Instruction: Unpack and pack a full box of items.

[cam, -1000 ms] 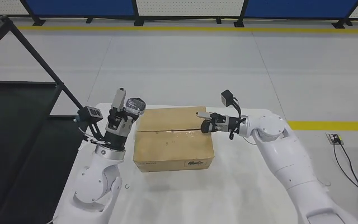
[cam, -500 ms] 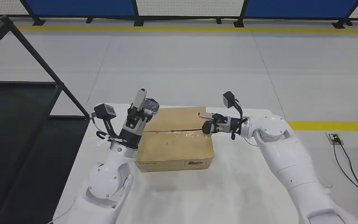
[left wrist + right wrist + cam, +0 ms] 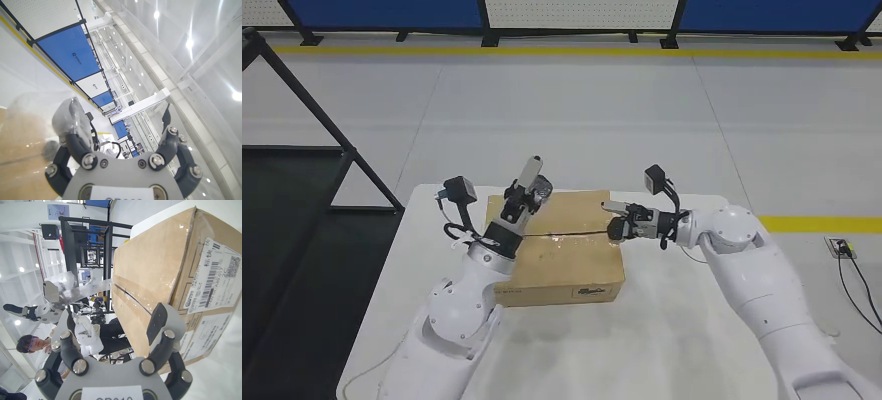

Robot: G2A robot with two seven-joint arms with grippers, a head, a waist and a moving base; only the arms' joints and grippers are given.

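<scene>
One box [image 3: 552, 255], one tape strip [image 3: 88, 289], one table [image 3: 682, 340]

A tan cardboard box [image 3: 552, 250] with glossy clear tape stripes sits on a white table [image 3: 662, 340]. Beside the right gripper's [image 3: 115, 313] black pads, white labels [image 3: 211, 275] carry black barcodes. A clear, crinkled tape wad [image 3: 70, 117] clings to the left gripper's [image 3: 119, 111] black finger.

I read a matt brown cardboard box [image 3: 572, 265], glossy clear plastic tape [image 3: 132, 291] along its seam, smooth paper labels [image 3: 213, 275], matt black rubbery fingers [image 3: 157, 321], and a smooth white worktop [image 3: 672, 330].
</scene>
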